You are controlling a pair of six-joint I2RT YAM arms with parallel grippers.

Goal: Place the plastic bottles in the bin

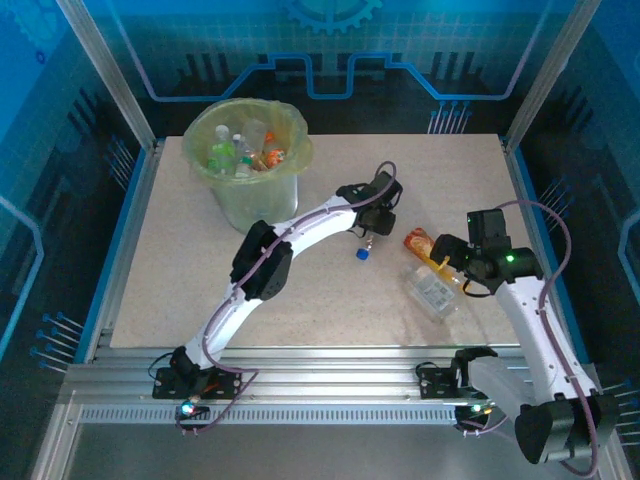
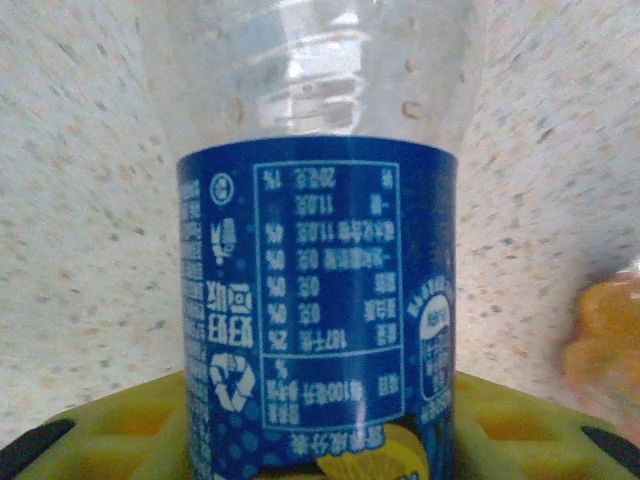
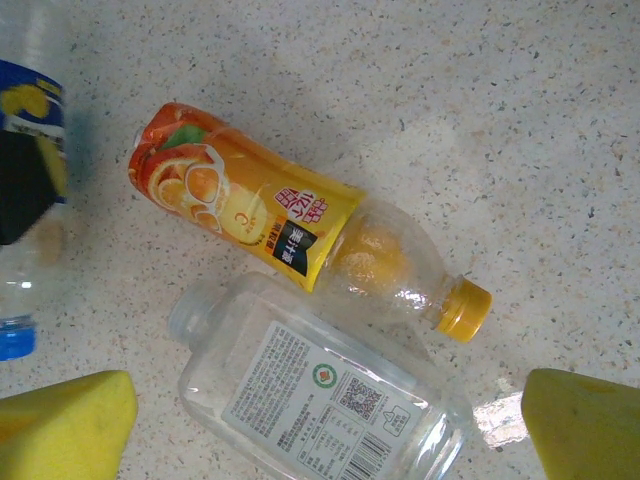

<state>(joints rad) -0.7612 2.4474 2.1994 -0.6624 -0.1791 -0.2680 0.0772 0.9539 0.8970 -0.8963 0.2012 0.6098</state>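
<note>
1. Table [image 1: 300, 300], pale and speckled, takes up most of what I see. Three bottles lie on it, right of the middle and well apart from the bin.
2. The bin [image 1: 228, 205] stands at the far left corner, lined with a yellow-green bag. Several bottles [image 1: 245, 152] are heaped inside, so I judge the job well along, with three to go.
3. The left gripper [image 1: 372, 222] reaches out to the middle of the table over the blue-label bottle [image 2: 320, 300]. I take the step in hand to be the grasp of this one. In the left wrist view the bottle runs straight up between the yellow pads [image 2: 110, 430]. Its label fills the gap, with a pad close at either side. Whether the pads are squeezing it I cannot tell.
4. The right gripper [image 1: 448, 255] hovers above the other two bottles with its pads [image 3: 70, 425] spread wide, holding nothing. The clear bottle [image 3: 320, 400] lies between and below the pads. The orange-label bottle [image 3: 270, 225] lies just beyond it, seemingly touching.
5. The next move, as I judge it, calls for a firm pinch on the blue label and a lift clear of the table. Then comes a carry back and left to above the bin's rim, and a release. The bottle is light and round and could slip or roll from a weak grip.
6. The blue cap [image 1: 361, 254] points toward the near edge, just clear of the left gripper.
</note>
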